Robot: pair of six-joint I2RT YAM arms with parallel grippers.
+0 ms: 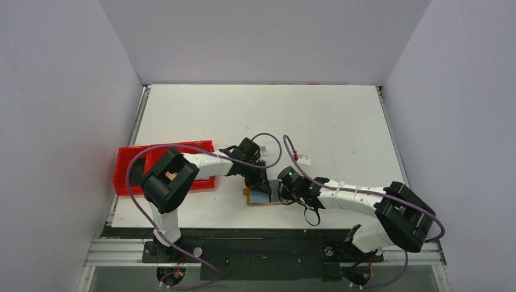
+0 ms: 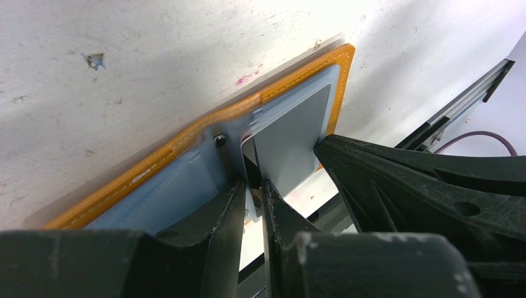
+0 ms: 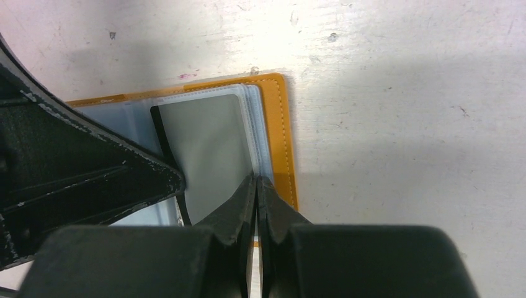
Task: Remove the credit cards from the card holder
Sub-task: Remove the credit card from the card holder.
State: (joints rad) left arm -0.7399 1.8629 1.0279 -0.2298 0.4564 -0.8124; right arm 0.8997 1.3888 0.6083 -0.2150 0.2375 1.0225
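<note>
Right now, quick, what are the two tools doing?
Left tool: slightly open, at the card's edge by the fold.
Right tool: closed; whether it holds anything cannot be told.

Card holder (image 1: pixel 249 197) lies open on the counter (image 1: pixel 341 128) near the front edge, a card (image 3: pixel 211 149) in its right half. Left hand (image 2: pixel 253 185) at its fold, right hand (image 3: pixel 257 181) at its right edge, tray (image 1: pixel 126 163) far left.

A lab: plain white walls (image 1: pixel 61 91) box in the table (image 1: pixel 261 109)
</note>
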